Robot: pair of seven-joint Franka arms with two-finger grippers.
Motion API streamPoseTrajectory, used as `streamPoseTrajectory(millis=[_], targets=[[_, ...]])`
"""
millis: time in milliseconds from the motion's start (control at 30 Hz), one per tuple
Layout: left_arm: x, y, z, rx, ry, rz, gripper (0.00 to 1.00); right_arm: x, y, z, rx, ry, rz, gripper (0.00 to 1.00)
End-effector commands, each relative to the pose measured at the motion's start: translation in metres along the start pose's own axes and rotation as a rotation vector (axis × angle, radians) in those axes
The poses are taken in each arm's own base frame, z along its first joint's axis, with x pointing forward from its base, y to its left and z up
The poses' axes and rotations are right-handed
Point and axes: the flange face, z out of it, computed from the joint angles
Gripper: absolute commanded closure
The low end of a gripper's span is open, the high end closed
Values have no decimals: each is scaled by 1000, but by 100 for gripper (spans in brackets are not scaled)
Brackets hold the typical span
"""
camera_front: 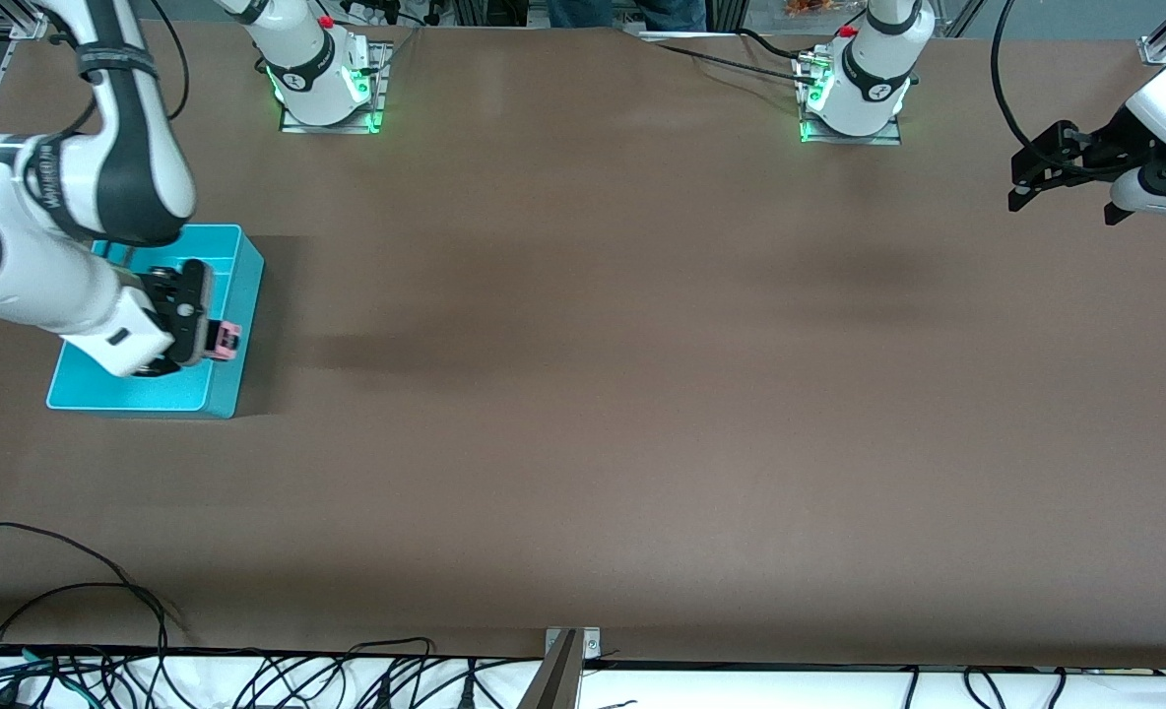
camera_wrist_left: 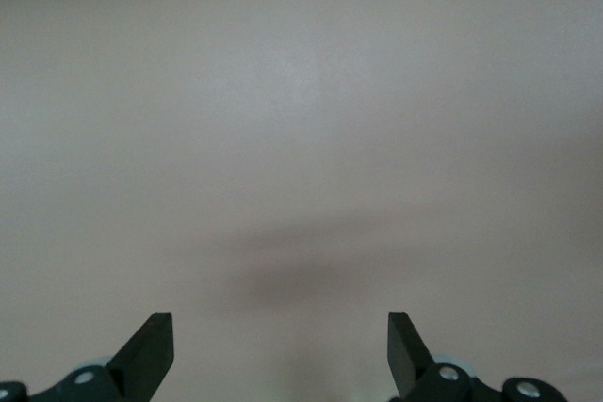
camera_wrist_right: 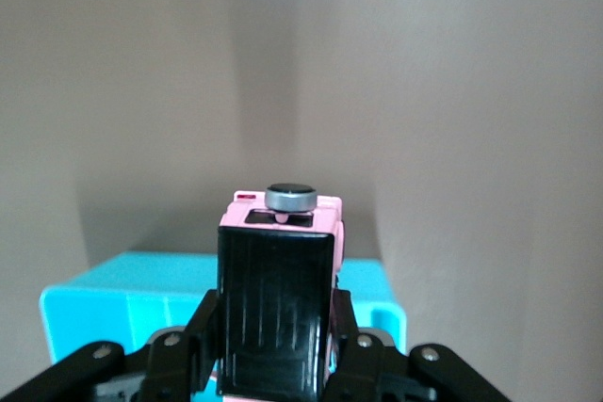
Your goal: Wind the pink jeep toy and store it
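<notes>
Over turquoise bin (camera_front: 224,389), right gripper (camera_front: 211,338) clamping pale-pink, black-roofed pink jeep toy (camera_wrist_right: 279,298), left gripper (camera_wrist_left: 281,350) wide, waiting.

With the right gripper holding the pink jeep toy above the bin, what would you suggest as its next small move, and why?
Probably lower it, then open. The right gripper is shut on the pink jeep toy, held over the turquoise bin near its wall toward the left arm's end, not yet inside. The left gripper waits open over bare table.
</notes>
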Motion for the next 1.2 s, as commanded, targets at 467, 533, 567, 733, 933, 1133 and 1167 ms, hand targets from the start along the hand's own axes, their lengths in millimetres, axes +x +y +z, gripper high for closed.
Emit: streamPoseTrajectory(millis=[467, 533, 567, 733, 933, 1133, 1167], targets=[[-4, 0, -3, 24, -5, -9, 0, -103, -62, 110, 25, 43, -150, 100], [-4, 1, -3, 26, -5, -6, 0, -107, -68, 124, 26, 58, -149, 100], [-4, 1, -3, 26, -5, -6, 0, -110, -71, 130, 29, 65, -143, 100], [-3, 3, -4, 26, -4, -2, 0, -128, -82, 161, 37, 78, -135, 100], [-3, 16, -4, 18, -1, 6, 0, -128, -83, 188, 57, 105, -138, 100], [-3, 37, -16, 23, 25, 37, 0, -128, -86, 202, 75, 108, -132, 100], [-3, 41, -16, 26, 25, 43, 0, -127, -87, 204, 74, 107, -132, 100]])
